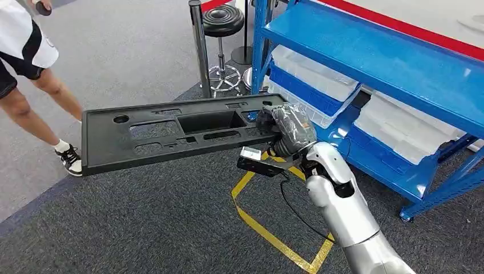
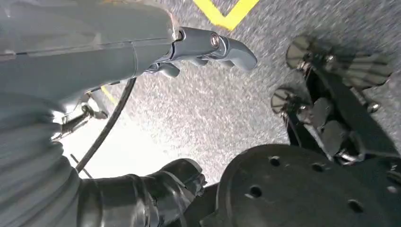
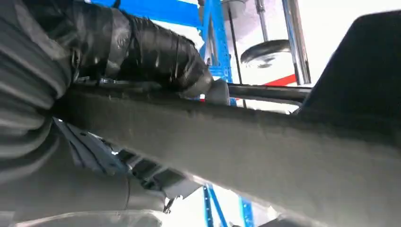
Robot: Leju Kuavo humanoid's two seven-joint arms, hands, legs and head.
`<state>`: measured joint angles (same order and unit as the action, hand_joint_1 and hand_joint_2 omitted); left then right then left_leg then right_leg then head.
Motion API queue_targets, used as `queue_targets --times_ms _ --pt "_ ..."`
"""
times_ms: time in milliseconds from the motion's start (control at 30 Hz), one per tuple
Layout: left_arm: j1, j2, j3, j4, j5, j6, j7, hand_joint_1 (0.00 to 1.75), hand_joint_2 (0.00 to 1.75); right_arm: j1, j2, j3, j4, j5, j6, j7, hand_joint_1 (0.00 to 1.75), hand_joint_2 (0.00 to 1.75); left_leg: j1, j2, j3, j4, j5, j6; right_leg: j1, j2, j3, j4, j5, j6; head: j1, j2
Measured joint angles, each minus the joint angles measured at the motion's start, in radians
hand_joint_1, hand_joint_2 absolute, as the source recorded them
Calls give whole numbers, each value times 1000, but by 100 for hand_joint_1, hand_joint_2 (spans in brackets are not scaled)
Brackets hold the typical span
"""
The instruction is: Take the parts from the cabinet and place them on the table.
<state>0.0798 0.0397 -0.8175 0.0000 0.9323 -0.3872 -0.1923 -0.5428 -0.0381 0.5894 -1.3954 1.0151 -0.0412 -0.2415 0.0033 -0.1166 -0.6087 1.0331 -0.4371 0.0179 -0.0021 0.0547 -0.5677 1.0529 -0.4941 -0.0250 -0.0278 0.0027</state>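
A long black plastic panel (image 1: 171, 134) with several cut-outs hangs level above the carpet, reaching left from my right hand (image 1: 288, 131). That hand grips the panel's right end, just in front of the blue cabinet rack (image 1: 371, 51). In the right wrist view its dark wrapped fingers (image 3: 151, 52) lie over the panel's edge (image 3: 265, 156). My left hand (image 2: 203, 47) hangs over the grey carpet, its fingers apart and holding nothing.
The rack holds clear plastic bins (image 1: 319, 77) on its lower shelves. A black stool (image 1: 224, 23) and a metal post (image 1: 200, 40) stand left of the rack. A person (image 1: 34, 68) stands at the far left, near the panel's free end. Yellow tape (image 1: 274, 228) marks a square on the carpet.
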Motion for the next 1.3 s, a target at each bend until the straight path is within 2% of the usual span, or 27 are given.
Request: queue_targets --times_ms 167,200,233,267,300,333,367,400,500,533,567,600,667,700,733,800,833,867,900,1000,1033,1100,1133,1200,1233,1267,1300 --pt "1 0 0 0 0 0 0 0 175 0 0 0 0 0 0 0 175 175 0 -2 -1 -2 2 -2 0 -3 0 -2 0 0 -1 0" --pt "5 2 0 1 -1 1 0 0 175 0 2 0 0 0 0 0 175 175 -9 28 -8 8 -9 -9 -16 -34 8 -31 17 -4 -1 0" --pt "1 1 0 1 -2 1 0 0 175 -1 2 0 -2 0 0 -1 175 175 0 99 -77 156 -99 -26 -16 -64 4 -36 24 -11 -10 0" --pt "-1 2 0 1 -10 1 -1 0 175 2 3 1 -1 2 3 -2 175 175 20 114 -84 212 -95 -50 -18 -125 -10 -23 23 -7 -10 0" --pt "0 2 0 1 -10 1 -1 0 175 0 3 1 -1 3 3 -2 175 175 23 126 -26 115 -52 -52 -19 -137 -11 -20 22 -3 -10 0" --pt "0 2 0 1 -11 1 -2 0 175 -1 3 1 -1 3 3 -2 175 175 23 156 33 19 -21 -52 -20 -148 -10 -16 21 3 -10 0" --pt "-2 2 1 1 -11 1 -2 0 175 -2 3 1 -3 4 2 -2 175 175 12 182 43 -8 -41 -44 -16 -156 -10 -17 22 10 -10 0" --pt "-3 2 1 1 -13 0 -3 0 175 -4 3 1 -3 6 2 -2 175 175 9 173 41 -14 -27 -32 -14 -163 -11 -16 23 18 -8 0" --pt "3 2 1 1 -20 1 -3 0 175 -5 5 3 -3 9 2 -1 175 175 6 143 27 -14 -19 -12 -13 -188 -7 -24 31 35 -9 0" --pt "5 2 2 1 -21 1 -3 0 175 -6 5 3 -4 10 2 0 175 175 17 133 33 -29 -6 4 -18 -174 -10 -19 22 43 -8 0" --pt "5 2 3 1 -22 0 -3 0 175 -5 5 4 -4 11 2 0 175 175 14 127 30 -32 0 10 -21 -121 -20 10 -9 44 -8 0" --pt "5 2 3 1 -23 0 -3 0 175 -5 5 4 -4 11 2 0 175 175 13 121 24 -31 4 16 -22 -85 -47 75 -56 41 -8 0" --pt "1 3 4 1 -24 0 -4 0 175 -1 2 5 -3 11 2 0 175 175 10 100 15 -29 8 21 -18 -60 -112 231 -131 40 -8 0" --pt "2 3 4 1 -24 0 -4 0 175 1 1 5 -2 12 2 0 175 175 7 89 11 -28 11 23 -18 -57 -132 281 -143 39 -8 0" --pt "3 3 4 1 -24 0 -4 0 175 4 0 5 -2 13 2 0 175 175 6 74 8 -24 12 22 -18 -56 -131 284 -131 37 -8 0" --pt "3 3 5 1 -25 0 -4 0 175 4 -1 5 -2 13 2 0 175 175 5 47 1 -13 13 21 -18 -51 -64 160 -53 30 -8 0" --pt "3 3 5 1 -26 -1 -4 0 175 3 -1 5 -2 14 2 0 175 175 5 35 -1 -7 11 19 -18 -32 -19 74 -13 26 -8 0" --pt "4 2 5 1 -29 -2 -4 0 175 2 -1 5 -2 14 2 0 175 175 8 24 -7 -2 11 16 -20 18 8 16 -12 20 -8 0" --pt "1 4 5 1 -32 -5 -5 0 175 3 -1 6 -4 14 2 0 175 175 0 13 -16 9 12 8 -22 31 12 -5 -14 22 -9 0" --pt "10 13 5 1 -43 -18 -9 0 175 4 5 7 -7 24 3 6 175 175 10 -18 -29 -2 28 -17 -12 0 4 -1 -8 15 -8 0" --pt "12 20 5 2 -45 -21 -9 0 175 4 10 8 -11 26 3 9 175 175 9 -24 -36 2 27 -21 -30 -14 6 -17 0 6 -8 0" --pt "14 25 5 2 -50 -26 -10 0 175 3 18 10 -19 26 4 11 175 175 5 72 -69 77 -29 -32 -23 -39 10 -23 8 -4 -21 0" --pt "12 27 5 2 -52 -26 -10 0 175 2 18 10 -23 26 4 11 175 175 8 95 -105 154 -71 -38 -19 -54 8 -23 8 -5 -21 0" --pt "9 32 5 2 -53 -26 -11 0 175 5 17 10 -22 26 4 12 175 175 11 109 -161 288 -126 -45 -16 -86 6 -22 8 -5 -21 0" --pt "9 32 5 2 -55 -26 -12 0 175 6 17 10 -22 27 4 13 175 175 12 111 -164 301 -122 -46 -15 -99 5 -22 8 -5 -21 0" --pt "9 32 5 2 -55 -26 -12 0 175 6 17 10 -23 27 4 13 175 175 12 112 -140 264 -96 -46 -15 -113 5 -22 8 -5 -21 0" --pt "11 32 5 2 -56 -26 -12 0 175 5 17 10 -25 27 4 13 175 175 12 117 -91 187 -58 -44 -14 -124 6 -22 7 -4 -21 0"
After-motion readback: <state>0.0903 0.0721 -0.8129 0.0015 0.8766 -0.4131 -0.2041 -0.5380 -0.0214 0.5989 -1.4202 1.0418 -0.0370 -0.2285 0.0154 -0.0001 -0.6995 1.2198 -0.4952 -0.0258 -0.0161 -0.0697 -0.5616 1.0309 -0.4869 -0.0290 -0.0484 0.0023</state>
